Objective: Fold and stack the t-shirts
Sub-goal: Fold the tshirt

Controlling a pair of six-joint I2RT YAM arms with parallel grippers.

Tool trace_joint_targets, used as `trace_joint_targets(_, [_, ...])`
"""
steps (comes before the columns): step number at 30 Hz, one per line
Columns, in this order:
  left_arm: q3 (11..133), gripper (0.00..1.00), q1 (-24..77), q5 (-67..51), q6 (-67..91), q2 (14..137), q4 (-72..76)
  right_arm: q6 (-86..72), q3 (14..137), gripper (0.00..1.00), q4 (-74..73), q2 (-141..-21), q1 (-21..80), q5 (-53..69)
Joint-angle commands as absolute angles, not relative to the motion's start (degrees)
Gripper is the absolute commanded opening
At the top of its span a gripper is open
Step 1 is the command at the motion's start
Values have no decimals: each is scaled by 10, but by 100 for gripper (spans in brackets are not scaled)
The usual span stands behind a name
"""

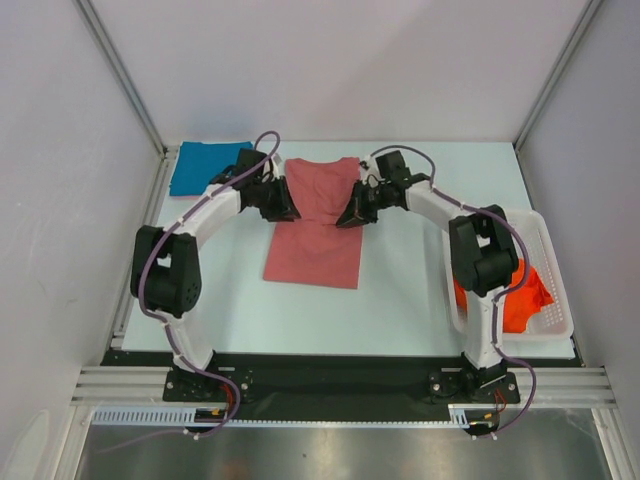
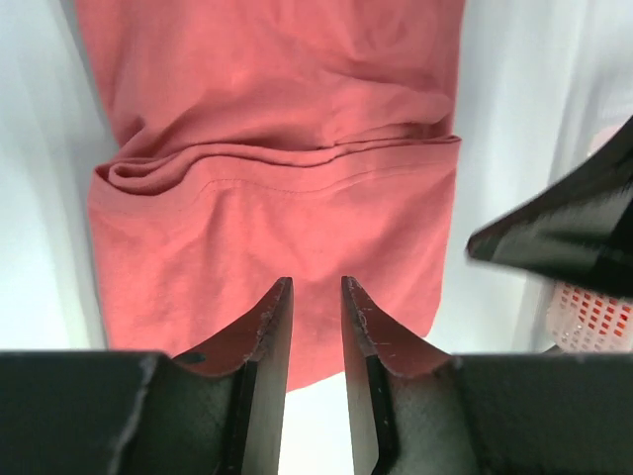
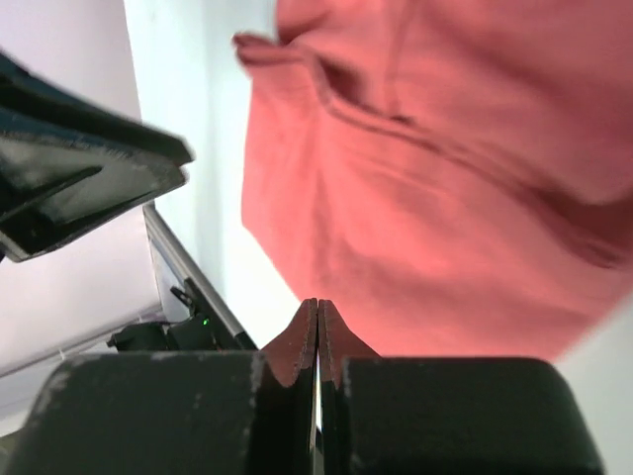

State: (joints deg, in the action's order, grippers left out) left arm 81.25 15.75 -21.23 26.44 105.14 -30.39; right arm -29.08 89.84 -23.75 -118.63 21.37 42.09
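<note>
- Pale table (image 1: 400, 290) between white walls, metal frame posts at the far corners.
- Spread mid-table: salmon-red t-shirt (image 1: 315, 245), one layer lapped over another, bunched ridge across the middle.
- Flat at the far left corner: teal-blue t-shirt (image 1: 205, 165). Heaped in the white basket (image 1: 545, 240) at the right: orange-red t-shirts (image 1: 520, 295).
- At the ridge's left end: left gripper (image 2: 316, 287), jaws a little apart, nothing between them.
- At the ridge's right end: right gripper (image 3: 316, 307), jaws pressed together, no cloth visible in the pinch.
- Judged step: folding the salmon-red shirt, with one fold laid and stacking not yet done.
- Next move, likely: a fresh hold on an edge at both sides, then an even carry across. Risk of a skewed fold if one side lags.
- Shown only from above: whole shirt outline, teal-blue shirt, basket contents.
- Shown only by the left wrist view: stitched hem along the wrinkled ridge, plus the jaw gap.
- Shown only by the right wrist view: tips meeting, cloth blurred beyond.
</note>
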Motion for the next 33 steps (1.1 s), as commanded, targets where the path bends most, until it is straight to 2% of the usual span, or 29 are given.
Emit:
trace_joint_targets(1, [788, 31, 156, -212, 253, 1055, -300, -323, 912, 0, -220, -1201, 259, 431])
trace_joint_targets(4, [792, 30, 150, -221, 258, 1091, -288, -369, 909, 0, -167, -1235, 280, 472])
trace_joint_targets(9, [812, 28, 129, -216, 253, 1165, -270, -334, 886, 0, -189, -1275, 301, 521])
trace_joint_targets(17, [896, 27, 111, -192, 208, 1249, -304, -273, 687, 0, -184, -1211, 235, 505])
trace_joint_targets(23, [843, 30, 113, -185, 206, 1167, -301, -250, 618, 0, -200, -1125, 214, 511])
trace_joint_targets(28, [753, 46, 125, -171, 212, 1045, -316, -286, 669, 0, -200, -1097, 208, 504])
trace_joint_targets(33, [666, 50, 128, -191, 228, 962, -301, -350, 732, 0, -152, -1143, 199, 488])
